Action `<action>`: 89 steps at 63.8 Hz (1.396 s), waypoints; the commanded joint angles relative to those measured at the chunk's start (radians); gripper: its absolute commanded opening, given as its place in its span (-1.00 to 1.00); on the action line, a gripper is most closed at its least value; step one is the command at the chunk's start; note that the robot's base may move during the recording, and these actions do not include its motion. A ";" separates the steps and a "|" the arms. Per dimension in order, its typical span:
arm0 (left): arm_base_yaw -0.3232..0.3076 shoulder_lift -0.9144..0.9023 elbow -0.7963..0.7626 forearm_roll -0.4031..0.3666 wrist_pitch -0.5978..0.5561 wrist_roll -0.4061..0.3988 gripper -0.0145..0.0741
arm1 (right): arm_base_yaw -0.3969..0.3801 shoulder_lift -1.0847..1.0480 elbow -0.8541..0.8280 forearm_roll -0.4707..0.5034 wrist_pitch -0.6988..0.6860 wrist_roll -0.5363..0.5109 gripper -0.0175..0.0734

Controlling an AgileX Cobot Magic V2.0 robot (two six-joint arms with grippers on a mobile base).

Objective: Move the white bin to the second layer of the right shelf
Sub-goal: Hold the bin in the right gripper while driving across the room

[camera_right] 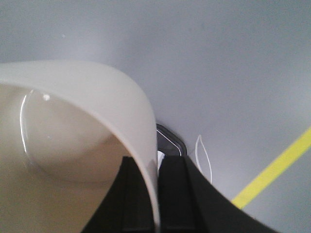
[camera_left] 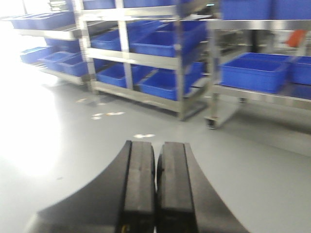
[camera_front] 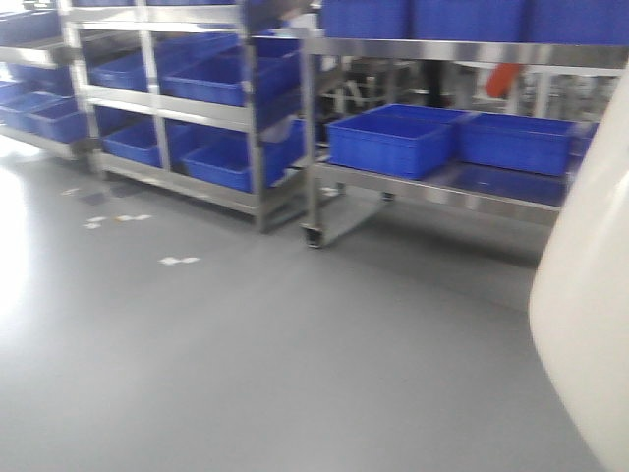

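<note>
The grey floor (camera_front: 246,374) takes up most of each view. Far ahead of both pincers stand the steel racks loaded with blue crates (camera_front: 393,143). The right shelf (camera_front: 311,128) is the nearer one. I take its second layer (camera_front: 432,189) to be the level carrying two crates side by side, with a caster wheel visible at the rack's foot.

The white bin (camera_right: 73,121) is off the ground, hanging from the right pincer (camera_right: 156,167). That pincer is clamped on the bin's wall, one finger inside and one outside. In the front view the bin (camera_front: 590,295) is only a pale curve at the right edge, well short of the rack. The left pincer (camera_left: 155,145) is closed to a thin slit with nothing between its pads.

This looks like the carrying step – the bin is grasped but not yet delivered. The next move calls for closing in on the right shelf, bringing the bin up to that level and finding a gap beside the crates. Whether there is room is hard to judge from here.

Both views crop the bin, so its base and far rim are out of sight. Below the right pincer are a yellow floor line (camera_right: 272,174) and a thin white loop (camera_right: 201,150) – perhaps a cable.
</note>
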 commanded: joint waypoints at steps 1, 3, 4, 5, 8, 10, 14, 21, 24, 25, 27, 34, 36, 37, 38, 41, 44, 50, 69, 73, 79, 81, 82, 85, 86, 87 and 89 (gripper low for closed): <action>-0.004 -0.015 0.037 -0.006 -0.085 -0.003 -0.48 | -0.005 -0.004 -0.027 0.000 -0.009 0.000 -0.49; -0.004 -0.015 0.037 -0.006 -0.085 -0.003 -0.48 | -0.005 -0.004 -0.027 0.000 -0.009 0.000 -0.49; -0.004 -0.015 0.037 -0.006 -0.085 -0.003 -0.48 | -0.005 -0.004 -0.027 0.000 -0.009 0.000 -0.49; -0.004 -0.015 0.037 -0.006 -0.085 -0.003 -0.48 | -0.005 -0.004 -0.027 0.000 -0.009 0.000 -0.49; -0.004 -0.015 0.037 -0.006 -0.085 -0.003 -0.48 | -0.005 -0.004 -0.027 0.000 -0.008 0.000 -0.49; -0.004 -0.015 0.037 -0.006 -0.085 -0.003 -0.48 | -0.005 -0.004 -0.027 0.000 -0.008 0.000 -0.49; -0.004 -0.015 0.037 -0.006 -0.085 -0.003 -0.48 | -0.005 -0.004 -0.027 0.000 -0.008 0.000 -0.49; -0.004 -0.015 0.037 -0.006 -0.085 -0.003 -0.48 | -0.005 -0.004 -0.027 0.000 -0.006 0.000 -0.49; -0.004 -0.015 0.037 -0.006 -0.085 -0.003 -0.48 | -0.005 -0.004 -0.027 0.000 -0.006 0.000 -0.49; -0.004 -0.015 0.037 -0.006 -0.085 -0.003 -0.48 | -0.005 -0.004 -0.027 0.000 -0.006 0.000 -0.49; -0.004 -0.015 0.037 -0.006 -0.085 -0.003 -0.48 | -0.005 -0.004 -0.027 0.000 -0.006 0.000 -0.49; -0.004 -0.015 0.037 -0.006 -0.085 -0.003 -0.48 | -0.005 -0.004 -0.027 0.000 -0.006 0.000 -0.49; -0.004 -0.015 0.037 -0.006 -0.085 -0.003 -0.48 | -0.005 -0.004 -0.027 0.000 -0.006 0.000 -0.49; -0.004 -0.015 0.037 -0.006 -0.085 -0.003 -0.48 | -0.005 -0.004 -0.027 0.000 -0.006 0.000 -0.49; -0.004 -0.015 0.037 -0.006 -0.085 -0.003 -0.48 | -0.005 -0.004 -0.027 0.000 -0.006 0.000 -0.49; -0.004 -0.015 0.037 -0.006 -0.085 -0.003 -0.48 | -0.005 -0.004 -0.027 0.000 -0.006 0.000 -0.49; -0.004 -0.015 0.037 -0.006 -0.085 -0.003 -0.48 | -0.005 -0.004 -0.027 0.000 -0.006 0.000 -0.49; -0.004 -0.015 0.037 -0.006 -0.085 -0.003 -0.48 | -0.005 -0.004 -0.027 0.000 -0.006 0.000 -0.49; -0.004 -0.015 0.037 -0.006 -0.085 -0.003 -0.48 | -0.005 -0.004 -0.027 0.000 -0.006 0.000 -0.49; -0.004 -0.015 0.037 -0.006 -0.085 -0.003 -0.48 | -0.005 -0.004 -0.027 0.000 -0.006 0.000 -0.49; -0.004 -0.015 0.037 -0.006 -0.085 -0.003 -0.48 | -0.005 -0.004 -0.027 0.000 -0.006 0.000 -0.49; -0.004 -0.015 0.037 -0.006 -0.085 -0.003 -0.48 | -0.005 -0.004 -0.027 0.000 -0.006 0.000 -0.49; -0.004 -0.015 0.037 -0.006 -0.085 -0.003 -0.48 | -0.005 -0.004 -0.027 0.000 -0.006 0.000 -0.49; -0.004 -0.015 0.037 -0.006 -0.085 -0.003 -0.48 | -0.005 -0.004 -0.027 0.000 -0.006 0.000 -0.49; -0.004 -0.015 0.037 -0.006 -0.085 -0.003 -0.48 | -0.005 -0.004 -0.027 0.000 -0.006 0.000 -0.49; -0.004 -0.015 0.037 -0.006 -0.085 -0.003 -0.48 | -0.005 -0.004 -0.027 0.000 -0.006 0.000 -0.49; -0.004 -0.015 0.037 -0.006 -0.085 -0.003 -0.48 | -0.005 -0.004 -0.027 0.000 -0.006 0.000 -0.49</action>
